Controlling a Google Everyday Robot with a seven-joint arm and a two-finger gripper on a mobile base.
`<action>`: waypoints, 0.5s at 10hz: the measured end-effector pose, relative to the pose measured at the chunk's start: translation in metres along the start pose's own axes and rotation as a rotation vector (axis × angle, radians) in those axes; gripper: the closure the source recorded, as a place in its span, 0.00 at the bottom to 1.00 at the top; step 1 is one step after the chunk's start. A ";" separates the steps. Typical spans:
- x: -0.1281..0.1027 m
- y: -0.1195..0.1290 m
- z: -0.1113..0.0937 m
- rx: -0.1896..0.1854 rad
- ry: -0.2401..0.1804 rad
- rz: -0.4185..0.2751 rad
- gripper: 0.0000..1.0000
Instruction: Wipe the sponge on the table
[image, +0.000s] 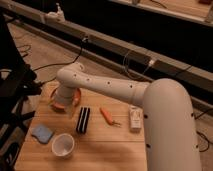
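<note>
The gripper (61, 100) is hanging over the orange bowl (76, 98) at the back left of the table (110, 147). The white arm (115, 90) is reaching in from the right and covering most of the bowl. The wrist is hiding much of the gripper's tip, but its jaws appear to be standing wide apart and gripping nothing. The sponge (42, 133) is lying flat near the front left corner of the table, well apart from the gripper. It is lying just beside the white cup (63, 145), which is sitting upright to its right. A black slotted block (83, 120) is lying between the bowl and the cup. An orange stick-like item (107, 115) is resting near the middle, and a small white bottle (135, 118) is lying to its right, close to the arm's bulk
</note>
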 end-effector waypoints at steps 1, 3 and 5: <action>0.001 0.001 0.000 0.001 0.000 0.002 0.20; -0.001 0.000 0.000 -0.001 -0.001 -0.001 0.20; 0.001 0.001 0.008 -0.006 -0.002 -0.006 0.20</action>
